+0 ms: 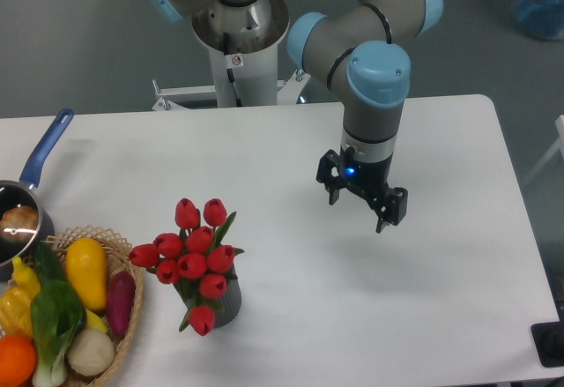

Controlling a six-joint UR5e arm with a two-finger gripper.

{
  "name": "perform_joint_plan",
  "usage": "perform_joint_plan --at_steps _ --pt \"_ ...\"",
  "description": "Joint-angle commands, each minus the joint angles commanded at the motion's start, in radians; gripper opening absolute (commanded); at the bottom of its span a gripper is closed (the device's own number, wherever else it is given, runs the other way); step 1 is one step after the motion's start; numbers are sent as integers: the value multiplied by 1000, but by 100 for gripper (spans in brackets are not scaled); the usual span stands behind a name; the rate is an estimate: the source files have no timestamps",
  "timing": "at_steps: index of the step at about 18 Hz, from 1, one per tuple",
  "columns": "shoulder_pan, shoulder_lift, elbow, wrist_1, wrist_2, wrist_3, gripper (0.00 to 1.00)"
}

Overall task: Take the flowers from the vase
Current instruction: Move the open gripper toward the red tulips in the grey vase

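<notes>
While gripper point(361, 200) hangs spread, empty | flowers point(190, 255): ten buds | vase point(224, 306): one

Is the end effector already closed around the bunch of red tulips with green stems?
No, the end effector hangs open and empty above the white table, well to the right of the red tulips standing in the dark grey ribbed vase.

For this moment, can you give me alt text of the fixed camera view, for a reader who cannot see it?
A robot arm's open gripper hangs above a white table, to the right of red tulip flowers standing in a dark grey vase. A wicker basket of vegetables and a blue-handled pan sit at the left edge.
</notes>
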Motion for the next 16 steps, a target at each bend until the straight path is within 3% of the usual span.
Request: perform_joint_plan --at_steps 5,9,12,16 --pt "0 12 -6 -2 14 -6 100" --pt "-9 64 -80 3 -24 -14 100" --pt "-47 89 -127 3 -74 -12 100" --pt "-101 87 -124 8 -83 -8 100"
